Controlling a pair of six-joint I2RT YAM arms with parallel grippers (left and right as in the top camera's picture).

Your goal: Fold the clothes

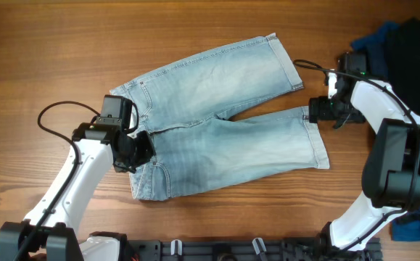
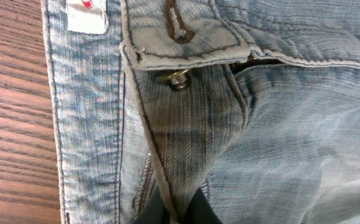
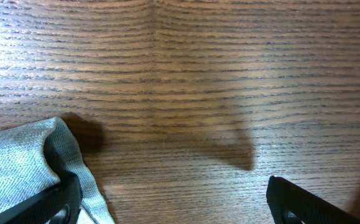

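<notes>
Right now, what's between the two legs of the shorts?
Just a wedge of bare wooden table, widening toward the right end effector beside the lower cuff of the shorts. The overhead view shows it.

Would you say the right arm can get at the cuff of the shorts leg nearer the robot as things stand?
Probably yes: the right gripper is open right at that cuff, one finger against the shorts, with nothing between them.
</notes>
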